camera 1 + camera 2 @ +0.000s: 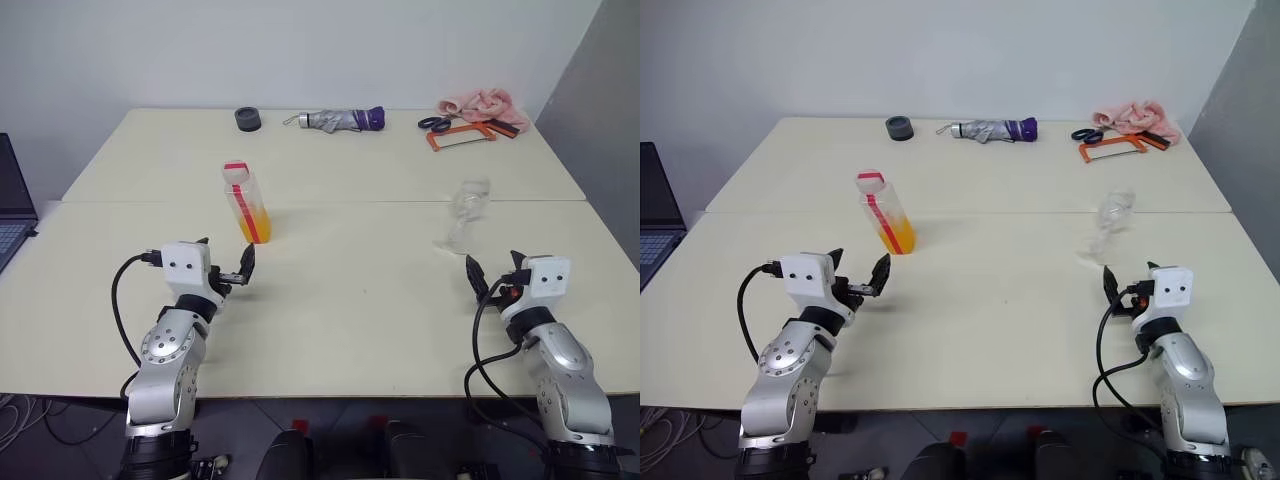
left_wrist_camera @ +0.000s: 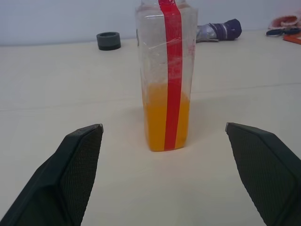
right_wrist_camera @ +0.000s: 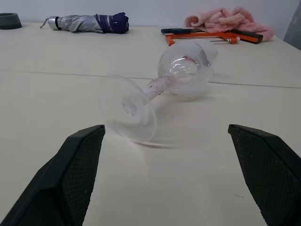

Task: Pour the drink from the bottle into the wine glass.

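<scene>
Clear bottle (image 1: 246, 203) with red stripe and cap, orange-yellow drink (image 2: 165, 120), clear wine glass (image 3: 160, 89), cream table (image 1: 360, 300)

bright even light, soft shadows, sharp focus

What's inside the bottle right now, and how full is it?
The bottle holds orange-yellow drink filling roughly its lower part; above that it looks clear and empty. The red label stripe covers a narrow strip of the contents. It stands upright, cap on.

Clear plastic bottle (image 2: 165, 75) (glossy); matt table (image 1: 380, 300).
</scene>
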`<action>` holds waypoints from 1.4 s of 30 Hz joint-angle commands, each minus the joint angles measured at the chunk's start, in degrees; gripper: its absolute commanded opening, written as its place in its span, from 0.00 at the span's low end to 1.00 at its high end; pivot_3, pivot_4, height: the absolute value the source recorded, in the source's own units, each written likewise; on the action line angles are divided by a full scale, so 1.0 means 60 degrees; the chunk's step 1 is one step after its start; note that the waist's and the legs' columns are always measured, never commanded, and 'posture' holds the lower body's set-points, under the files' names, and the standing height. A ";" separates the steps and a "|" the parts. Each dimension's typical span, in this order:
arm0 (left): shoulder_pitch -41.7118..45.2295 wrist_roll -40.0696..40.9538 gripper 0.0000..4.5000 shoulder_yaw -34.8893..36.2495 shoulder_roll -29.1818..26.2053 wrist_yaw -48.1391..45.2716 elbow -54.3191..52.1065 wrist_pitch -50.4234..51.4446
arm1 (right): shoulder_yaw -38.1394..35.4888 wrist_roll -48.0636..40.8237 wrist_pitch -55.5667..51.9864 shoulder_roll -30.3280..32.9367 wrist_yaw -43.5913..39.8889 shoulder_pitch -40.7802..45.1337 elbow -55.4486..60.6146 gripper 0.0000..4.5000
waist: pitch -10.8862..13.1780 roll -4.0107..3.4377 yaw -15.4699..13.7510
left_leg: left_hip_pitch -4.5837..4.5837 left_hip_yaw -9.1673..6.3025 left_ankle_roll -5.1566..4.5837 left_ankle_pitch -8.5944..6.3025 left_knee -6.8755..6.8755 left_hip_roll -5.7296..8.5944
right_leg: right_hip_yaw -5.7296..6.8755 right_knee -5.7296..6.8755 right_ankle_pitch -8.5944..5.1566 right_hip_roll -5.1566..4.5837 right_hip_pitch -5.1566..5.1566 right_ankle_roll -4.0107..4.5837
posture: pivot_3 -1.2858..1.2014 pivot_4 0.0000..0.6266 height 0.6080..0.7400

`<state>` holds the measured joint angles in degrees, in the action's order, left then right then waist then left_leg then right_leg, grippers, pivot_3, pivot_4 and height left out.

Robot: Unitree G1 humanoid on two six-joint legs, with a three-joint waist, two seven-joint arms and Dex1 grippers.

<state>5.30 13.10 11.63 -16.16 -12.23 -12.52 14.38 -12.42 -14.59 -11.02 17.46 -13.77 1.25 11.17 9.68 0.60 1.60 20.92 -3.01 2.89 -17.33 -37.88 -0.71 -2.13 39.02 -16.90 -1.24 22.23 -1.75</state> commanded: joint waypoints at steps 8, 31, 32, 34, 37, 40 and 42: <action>0.0116 -0.0077 0.99 0.0148 -0.0075 0.0180 -0.0396 -0.0062 | -0.0104 -0.0044 0.0176 0.0029 -0.0119 0.0105 0.0227 1.00 | 0.0000 0.0000 0.0001 | 0.0000 0.0000 0.0000 0.0000 0.0000 0.0001 | 0.0001 0.0000 0.0000 0.0000 0.0000 0.0000 | 0.52 0.24 1.00; 0.1111 -0.0357 0.99 0.0181 0.0006 0.0911 -0.0244 0.0191 | 0.0114 -0.1020 -0.0435 0.0873 -0.1848 0.0212 0.1265 1.00 | 0.0001 0.0002 -0.0002 | 0.0002 0.0000 0.0000 0.0000 -0.0003 0.0004 | 0.0002 -0.0001 0.0000 0.0000 -0.0001 0.0000 | 0.52 0.24 1.00; 0.1248 -0.0403 0.99 0.0127 0.0022 0.0963 -0.0204 0.0300 | 0.0116 -0.1303 -0.0732 0.0963 -0.1973 0.0274 0.1501 1.00 | 0.0002 0.0003 -0.0002 | 0.0001 0.0000 0.0000 0.0000 -0.0003 0.0005 | 0.0001 -0.0001 0.0000 0.0000 -0.0001 0.0000 | 0.52 0.24 1.00; 0.1524 -0.0454 0.99 -0.0022 0.0063 0.1021 -0.0139 0.0538 | 0.0169 -0.1827 -0.1320 0.1209 -0.2262 0.0409 0.1958 1.00 | 0.0003 0.0004 -0.0002 | 0.0002 -0.0005 0.0000 0.0000 -0.0003 0.0003 | 0.0005 -0.0001 0.0000 0.0001 -0.0002 0.0000 | 0.52 0.24 1.00; 0.1855 -0.0510 0.99 -0.0220 0.0145 0.1052 -0.0030 0.0745 | 0.0333 -0.2362 -0.2078 0.1527 -0.2538 0.0576 0.2534 1.00 | 0.0003 0.0006 -0.0002 | 0.0002 -0.0007 0.0000 0.0000 -0.0003 0.0004 | 0.0006 -0.0001 0.0000 0.0002 -0.0002 0.0000 | 0.52 0.24 1.00; 0.2176 -0.0664 0.99 -0.0400 0.0251 0.1194 0.0207 0.0875 | 0.0568 -0.2620 -0.2549 0.1713 -0.2643 0.0755 0.2861 1.00 | 0.0005 0.0008 -0.0004 | 0.0003 -0.0008 0.0000 0.0000 -0.0001 0.0004 | 0.0008 -0.0003 0.0000 0.0003 -0.0002 0.0000 | 0.52 0.24 1.00; 0.2487 -0.0799 0.99 -0.0491 0.0378 0.1412 0.0502 0.0971 | 0.0698 -0.2685 -0.2744 0.1729 -0.2653 0.0792 0.3019 1.00 | 0.0006 0.0010 -0.0006 | 0.0004 -0.0008 0.0000 0.0000 -0.0002 0.0005 | 0.0007 -0.0003 0.0000 0.0003 -0.0002 0.0000 | 0.52 0.24 1.00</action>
<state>18.33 9.38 9.00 -14.10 -5.02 -9.55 20.02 -8.45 -29.49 -26.73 27.24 -29.23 5.35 26.39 9.71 0.66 1.56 20.95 -3.06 2.89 -17.33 -37.89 -0.68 -2.07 39.00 -16.90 -1.22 22.22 -1.75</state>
